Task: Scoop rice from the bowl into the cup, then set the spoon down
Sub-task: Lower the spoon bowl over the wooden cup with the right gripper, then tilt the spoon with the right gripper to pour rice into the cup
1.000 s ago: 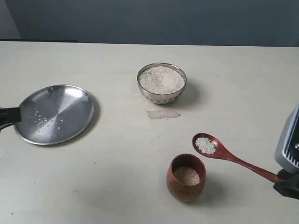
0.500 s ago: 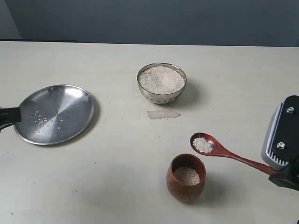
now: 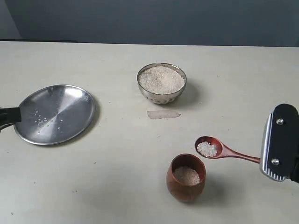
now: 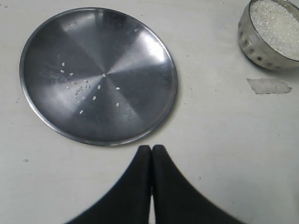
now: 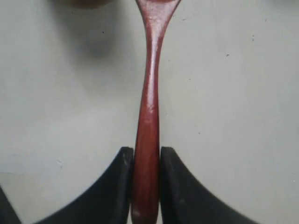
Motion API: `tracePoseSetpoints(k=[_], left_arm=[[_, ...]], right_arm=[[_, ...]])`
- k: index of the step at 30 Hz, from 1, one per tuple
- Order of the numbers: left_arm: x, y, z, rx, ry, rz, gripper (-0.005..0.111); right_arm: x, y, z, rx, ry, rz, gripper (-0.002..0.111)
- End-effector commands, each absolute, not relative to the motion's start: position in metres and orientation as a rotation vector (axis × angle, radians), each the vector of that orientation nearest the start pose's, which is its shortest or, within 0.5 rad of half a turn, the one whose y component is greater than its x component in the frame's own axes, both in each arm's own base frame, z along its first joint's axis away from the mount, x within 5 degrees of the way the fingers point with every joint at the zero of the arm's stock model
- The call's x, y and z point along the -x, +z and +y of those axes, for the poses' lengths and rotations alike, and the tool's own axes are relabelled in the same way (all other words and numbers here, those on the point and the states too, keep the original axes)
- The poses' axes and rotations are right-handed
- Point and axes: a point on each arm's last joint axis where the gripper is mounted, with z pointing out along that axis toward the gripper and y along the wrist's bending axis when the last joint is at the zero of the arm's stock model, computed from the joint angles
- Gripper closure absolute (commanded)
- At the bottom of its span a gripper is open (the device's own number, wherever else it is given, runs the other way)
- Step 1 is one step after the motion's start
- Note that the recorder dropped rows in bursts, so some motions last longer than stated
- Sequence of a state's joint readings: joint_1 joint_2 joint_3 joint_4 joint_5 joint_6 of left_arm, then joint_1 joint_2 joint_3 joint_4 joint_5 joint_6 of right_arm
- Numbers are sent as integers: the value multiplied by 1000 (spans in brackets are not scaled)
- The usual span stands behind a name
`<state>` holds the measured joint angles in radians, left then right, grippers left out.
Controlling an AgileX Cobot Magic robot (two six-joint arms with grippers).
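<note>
The steel bowl [image 3: 161, 82] heaped with white rice [image 3: 161, 78] stands at mid-table; its side also shows in the left wrist view as the bowl [image 4: 268, 35]. The wooden cup [image 3: 186, 177] stands near the front with some rice inside. The wooden spoon [image 3: 219, 150] hovers level, a small heap of grains in its bowl just right of and above the cup's rim. My right gripper [image 5: 146, 156] is shut on the spoon [image 5: 148, 116] handle; its body sits at the exterior view's right edge. My left gripper [image 4: 152, 149] is shut and empty beside the plate.
A wide flat steel plate [image 3: 55, 114] with a few stray grains lies at the left, seen also as the plate [image 4: 98, 74]. A pale scrap [image 3: 163, 114] lies on the table in front of the bowl. Part of the left arm shows near the plate's left edge.
The right arm has rolled, bringing the spoon's handle closer to level. The spoon's bowl shifted slightly right, still loaded. The left arm has not moved.
</note>
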<state>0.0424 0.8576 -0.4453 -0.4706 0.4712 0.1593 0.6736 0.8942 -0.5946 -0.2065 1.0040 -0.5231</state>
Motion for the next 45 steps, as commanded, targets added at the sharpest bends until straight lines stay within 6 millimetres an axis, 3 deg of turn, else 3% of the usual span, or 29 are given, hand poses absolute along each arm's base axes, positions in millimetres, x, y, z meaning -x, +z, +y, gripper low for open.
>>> tracePoseSetpoints(k=[1, 19, 37, 45], left_arm=[[-156, 242, -13, 245, -355, 2315, 106], [-156, 242, -13, 245, -355, 2315, 106], [-156, 242, -13, 245, -355, 2315, 106], [-156, 242, -13, 245, -355, 2315, 106]], right_arm=[[-116, 252, 72, 1653, -244, 2210, 109], [-112, 255, 82, 1826, -364, 2007, 109], [-124, 251, 88, 1878, -468, 1935, 109], [-120, 252, 93, 1949, -498, 1855, 109]])
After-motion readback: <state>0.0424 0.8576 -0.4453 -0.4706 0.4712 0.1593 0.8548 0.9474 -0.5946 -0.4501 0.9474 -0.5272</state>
